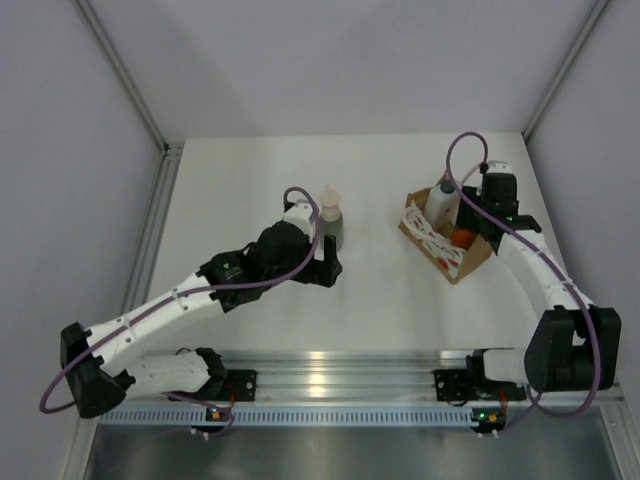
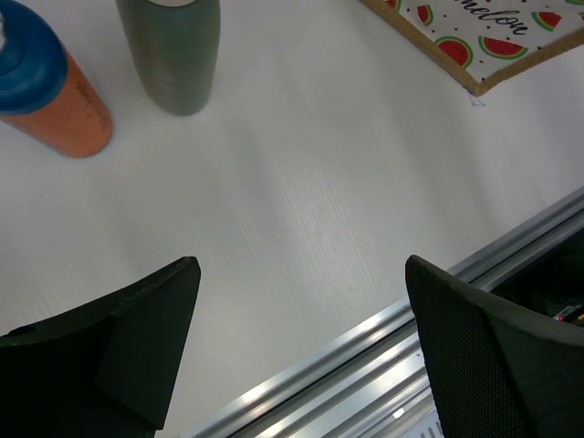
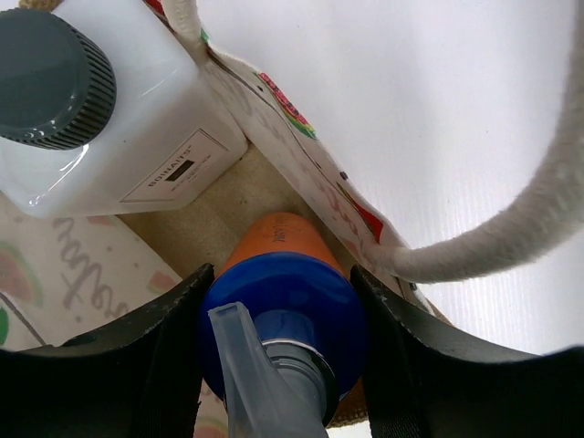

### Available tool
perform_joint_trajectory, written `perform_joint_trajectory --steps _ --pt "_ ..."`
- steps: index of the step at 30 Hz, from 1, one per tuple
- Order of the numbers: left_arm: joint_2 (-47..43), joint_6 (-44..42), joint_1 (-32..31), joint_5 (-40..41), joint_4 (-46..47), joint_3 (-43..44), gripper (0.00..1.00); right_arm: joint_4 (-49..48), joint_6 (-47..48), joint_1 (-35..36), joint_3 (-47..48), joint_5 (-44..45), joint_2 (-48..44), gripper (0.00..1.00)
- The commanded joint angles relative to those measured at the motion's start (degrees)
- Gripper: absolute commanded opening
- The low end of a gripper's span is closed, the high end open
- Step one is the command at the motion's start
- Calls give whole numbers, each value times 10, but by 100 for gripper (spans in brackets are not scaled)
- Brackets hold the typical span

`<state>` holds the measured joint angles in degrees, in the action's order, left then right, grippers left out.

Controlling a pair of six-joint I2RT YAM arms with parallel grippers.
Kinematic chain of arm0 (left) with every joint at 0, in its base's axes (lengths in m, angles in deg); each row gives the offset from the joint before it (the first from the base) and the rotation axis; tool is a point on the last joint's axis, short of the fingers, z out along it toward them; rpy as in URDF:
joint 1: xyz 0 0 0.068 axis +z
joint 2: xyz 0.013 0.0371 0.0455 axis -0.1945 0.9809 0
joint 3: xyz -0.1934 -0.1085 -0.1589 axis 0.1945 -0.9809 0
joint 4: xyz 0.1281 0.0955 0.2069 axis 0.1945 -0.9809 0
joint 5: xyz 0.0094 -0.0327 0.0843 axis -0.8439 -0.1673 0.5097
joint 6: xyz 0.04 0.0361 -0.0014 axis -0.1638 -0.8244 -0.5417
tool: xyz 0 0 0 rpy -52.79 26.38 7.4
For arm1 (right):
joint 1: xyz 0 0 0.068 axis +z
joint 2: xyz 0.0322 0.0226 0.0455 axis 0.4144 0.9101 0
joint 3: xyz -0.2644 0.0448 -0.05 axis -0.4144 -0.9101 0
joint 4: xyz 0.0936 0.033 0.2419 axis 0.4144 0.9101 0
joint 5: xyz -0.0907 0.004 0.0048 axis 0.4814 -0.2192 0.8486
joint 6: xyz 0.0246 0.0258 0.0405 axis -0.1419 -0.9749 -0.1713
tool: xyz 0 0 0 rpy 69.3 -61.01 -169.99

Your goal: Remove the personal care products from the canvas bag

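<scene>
Jaws of the right gripper (image 3: 283, 315) are clamping the blue cap of an orange bottle (image 3: 278, 239) sitting inside the canvas bag (image 3: 310, 187), beside the white bottle (image 3: 137, 128). Left gripper (image 2: 299, 274) is hovering spread wide over the table (image 2: 319, 164), near the grey-green bottle (image 2: 173, 55) and second orange bottle (image 2: 59, 114), both standing outside.

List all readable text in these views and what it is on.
"melon": script, start cut off by the frame, on the bag.
Label of the white bottle: small capitals, too small to read.
Another bag panel beside it: cursive word, not legible.
Faint print on the bagged orange bottle: unreadable.
Tiny print on the table orange bottle: blurred.
</scene>
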<state>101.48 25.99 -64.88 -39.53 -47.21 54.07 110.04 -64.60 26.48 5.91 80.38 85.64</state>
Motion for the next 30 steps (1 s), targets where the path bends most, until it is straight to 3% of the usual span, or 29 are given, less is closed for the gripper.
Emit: perform_joint_trajectory --steps 1,20,30 --pt "-32 -4 1 42 -19 6 98 -64 -9 -13 19 -8 -33 0" --pt "-101 -14 1 198 -168 58 98 37 -27 0 128 -45 -104 0" --pt "-169 -42 1 303 -240 64 98 72 -33 17 204 -148 -147 0"
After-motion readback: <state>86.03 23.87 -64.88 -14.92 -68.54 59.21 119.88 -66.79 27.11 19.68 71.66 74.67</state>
